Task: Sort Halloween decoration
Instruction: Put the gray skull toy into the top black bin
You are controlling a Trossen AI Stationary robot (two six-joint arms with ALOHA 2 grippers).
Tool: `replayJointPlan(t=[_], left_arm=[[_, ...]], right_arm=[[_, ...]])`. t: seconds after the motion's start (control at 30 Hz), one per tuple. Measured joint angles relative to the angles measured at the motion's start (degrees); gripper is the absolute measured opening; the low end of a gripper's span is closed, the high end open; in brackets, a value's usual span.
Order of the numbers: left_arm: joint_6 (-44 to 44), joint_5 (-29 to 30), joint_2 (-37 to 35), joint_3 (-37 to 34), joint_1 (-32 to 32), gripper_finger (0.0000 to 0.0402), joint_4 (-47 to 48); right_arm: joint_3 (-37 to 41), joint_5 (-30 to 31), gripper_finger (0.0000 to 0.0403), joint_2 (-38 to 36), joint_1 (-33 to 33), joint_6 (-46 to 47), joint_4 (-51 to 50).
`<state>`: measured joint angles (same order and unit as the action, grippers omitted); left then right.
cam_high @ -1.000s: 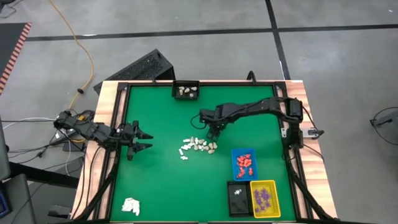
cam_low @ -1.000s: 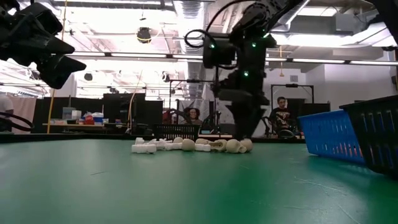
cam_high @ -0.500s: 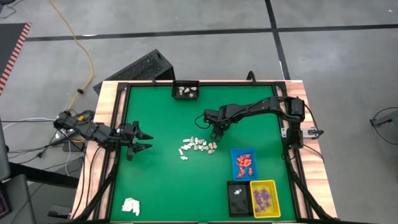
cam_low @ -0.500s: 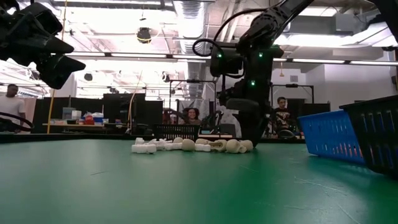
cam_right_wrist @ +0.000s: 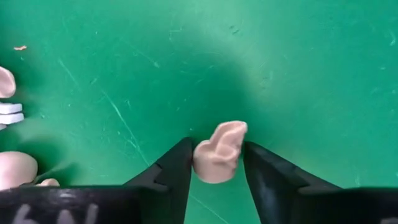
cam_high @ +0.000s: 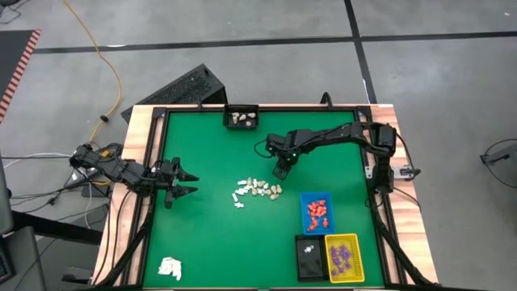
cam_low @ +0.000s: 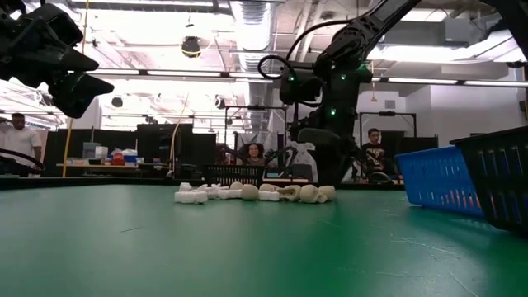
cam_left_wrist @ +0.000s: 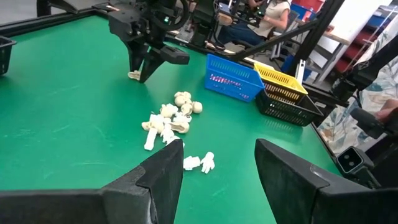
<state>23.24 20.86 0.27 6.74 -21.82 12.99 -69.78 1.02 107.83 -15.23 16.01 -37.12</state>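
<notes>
Cream figurine piece [cam_right_wrist: 219, 152] lies between the closing fingers of the right pincer [cam_right_wrist: 217, 163] on the green tabletop [cam_high: 210, 234], presumably for sorting, while the left pincer [cam_high: 184, 183] is held released.

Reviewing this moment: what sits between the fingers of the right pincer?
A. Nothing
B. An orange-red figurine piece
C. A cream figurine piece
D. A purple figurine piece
C: the right wrist view shows a small cream figurine piece, not yet pinched, between the two dark fingers of the right pincer, over bare green table.
</notes>
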Motion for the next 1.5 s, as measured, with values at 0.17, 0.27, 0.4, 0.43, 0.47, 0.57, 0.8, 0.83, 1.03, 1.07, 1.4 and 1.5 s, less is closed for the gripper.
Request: replayJointPlan(t=[0.17,0.27,0.4,0.43,0.47,0.57,0.8,0.83,1.03,1.07,1.4,1.5], left_arm=[[0.0,0.0,0.0,0.0,0.0,0.0189,0.0],[0.1,0.1,0.0,0.0,0.0,0.0189,0.0],[0.2,0.1,0.0,0.0,0.0,0.0189,0.0],[0.2,0.2,0.0,0.0,0.0,0.0189,0.0],[0.1,0.2,0.0,0.0,0.0,0.0189,0.0],[0.0,0.4,0.0,0.0,0.0,0.0189,0.0],[-0.1,0.6,0.0,0.0,0.0,0.0189,0.0],[-0.3,0.6,0.0,0.0,0.0,0.0189,0.0],[-0.7,0.8,0.0,0.0,0.0,0.0189,0.0],[-0.7,0.8,0.0,0.0,0.0,0.0189,0.0],[-1.6,1.3,0.0,0.0,0.0,0.0189,0.1],[-1.5,1.3,0.0,0.0,0.0,0.0189,0.1]], right_arm=[[0.0,0.2,0.0112,0.0,0.2,0.0,0.0],[0.0,0.4,0.0084,0.0,0.6,0.3,0.0],[0.0,0.9,0.0064,0.1,0.9,0.4,0.1],[0.0,0.8,0.0062,0.1,0.9,0.4,0.3],[0.0,0.8,0.0061,0.1,0.9,0.4,0.7],[-0.5,0.8,0.0059,-0.1,0.9,0.6,1.7],[-5.8,3.3,0.0057,0.2,0.3,0.2,7.1],[-6.3,3.4,0.0057,0.1,0.0,0.1,9.8],[-6.9,3.7,0.0057,0.1,-2.5,0.4,31.4],[-7.0,3.9,0.0057,0.1,-3.1,1.0,35.1],[-12.6,5.3,0.0056,8.0,-9.2,4.3,45.6],[-15.5,5.3,0.0062,10.2,-10.2,2.6,42.9]])
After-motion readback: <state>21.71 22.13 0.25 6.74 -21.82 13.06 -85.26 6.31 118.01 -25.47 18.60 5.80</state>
